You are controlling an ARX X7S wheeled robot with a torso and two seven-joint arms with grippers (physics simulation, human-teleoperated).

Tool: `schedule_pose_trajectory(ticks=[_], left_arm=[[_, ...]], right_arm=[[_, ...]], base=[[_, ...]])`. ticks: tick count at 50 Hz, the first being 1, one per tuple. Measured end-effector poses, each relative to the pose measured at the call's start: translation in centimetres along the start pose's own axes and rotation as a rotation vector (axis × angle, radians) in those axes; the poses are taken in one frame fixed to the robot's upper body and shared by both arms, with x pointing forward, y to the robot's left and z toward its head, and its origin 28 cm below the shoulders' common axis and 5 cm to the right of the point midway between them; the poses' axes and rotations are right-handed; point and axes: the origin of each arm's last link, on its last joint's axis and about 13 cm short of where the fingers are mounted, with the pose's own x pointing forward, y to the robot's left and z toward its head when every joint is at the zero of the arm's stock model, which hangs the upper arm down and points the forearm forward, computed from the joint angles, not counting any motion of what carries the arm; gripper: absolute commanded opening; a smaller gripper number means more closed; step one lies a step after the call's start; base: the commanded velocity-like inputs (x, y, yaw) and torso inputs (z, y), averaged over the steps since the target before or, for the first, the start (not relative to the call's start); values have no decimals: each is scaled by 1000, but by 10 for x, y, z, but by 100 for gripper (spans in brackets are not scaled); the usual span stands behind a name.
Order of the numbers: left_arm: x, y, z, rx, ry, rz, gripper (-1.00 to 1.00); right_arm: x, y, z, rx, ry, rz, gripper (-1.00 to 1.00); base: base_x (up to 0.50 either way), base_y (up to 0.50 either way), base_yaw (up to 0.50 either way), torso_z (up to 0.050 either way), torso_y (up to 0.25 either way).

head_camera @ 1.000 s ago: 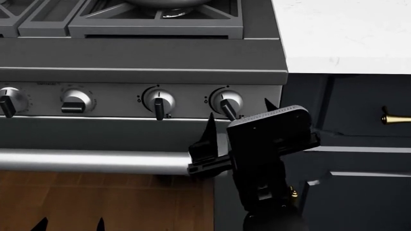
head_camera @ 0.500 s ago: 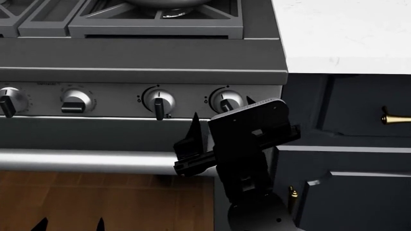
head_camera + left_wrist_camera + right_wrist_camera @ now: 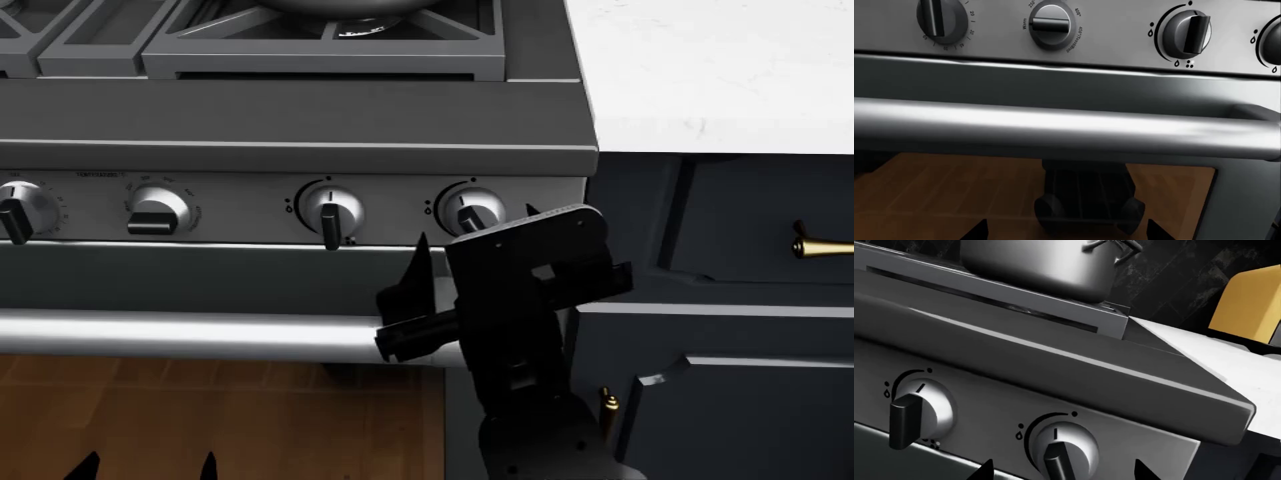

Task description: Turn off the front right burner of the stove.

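The stove [image 3: 294,120] fills the head view, with four knobs on its silver panel. The front right burner [image 3: 358,28] shows as a small round head under a steel pot [image 3: 1041,260] on the grate [image 3: 320,55]. My right gripper [image 3: 479,228] is open, its fingertips on either side of the rightmost knob [image 3: 467,212] without closing on it. In the right wrist view that knob [image 3: 1057,452] lies between the tips of the gripper [image 3: 1064,469], its black pointer down. My left gripper [image 3: 147,464] is open and empty, low in front of the oven door [image 3: 1066,229].
The thick steel oven bar handle [image 3: 187,335] runs below the knobs, just under my right gripper. A white countertop [image 3: 707,70] and a navy cabinet [image 3: 721,260] with a brass handle [image 3: 821,245] lie to the right. A yellow object [image 3: 1247,305] stands on the counter.
My right gripper has moved left and slightly up, from beside the rightmost knob to around it, then eased back a little right. The left gripper has not moved.
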Motion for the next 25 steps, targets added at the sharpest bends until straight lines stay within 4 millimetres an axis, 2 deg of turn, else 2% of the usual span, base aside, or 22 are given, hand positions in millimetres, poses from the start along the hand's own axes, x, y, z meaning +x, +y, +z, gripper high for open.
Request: schedule_pose_trajectory(ticks=[25], left_arm=[[0, 0, 0, -6, -4, 1, 100]], right_arm=[[10, 4, -12, 10, 46, -13, 100]], base=[[0, 0, 0, 0, 0]])
